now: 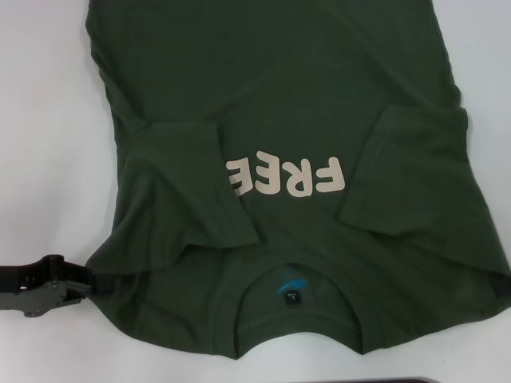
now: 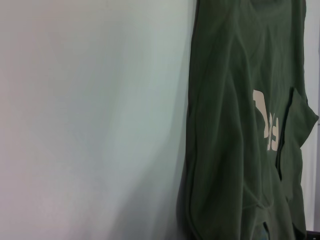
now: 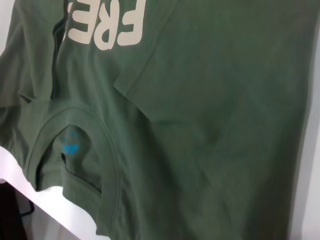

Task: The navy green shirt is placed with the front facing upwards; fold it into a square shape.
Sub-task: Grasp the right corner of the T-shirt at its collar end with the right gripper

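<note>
Although it lies flat with its front up, the navy green shirt [image 1: 287, 104] is soft, light cotton that drapes and wrinkles, so it is judged to sag wherever it is lifted by one point. It covers most of the white table [image 1: 40, 120], with the collar [image 1: 291, 275] at the edge nearest the robot and the hem running out of the head view beyond. Cream "FREE" letters [image 1: 287, 177] sit on the chest just beyond the collar, and this collar serves as the landmark. To the collar's left, the left sleeve [image 1: 188, 183] is already turned inward over the chest, its edge covering part of the last letter. To the collar's right, the right sleeve [image 1: 407, 167] is likewise folded in, just clear of the lettering. A blue mark [image 1: 289, 285] shows inside the collar.

Grip judgement: the fabric is not slippery or fragile, but loose layers may slide over one another. Doubled edges at the shoulders either side of the collar look the firmest holds; pinching both together should keep the fold square.

Left gripper [image 1: 48, 285]: low on the table, left of the collar, just at the shoulder edge; whether it is parted or has cloth cannot be told. Right gripper: only a dark corner shows at the frame edge, right of the collar, so its state also cannot be told.
</note>
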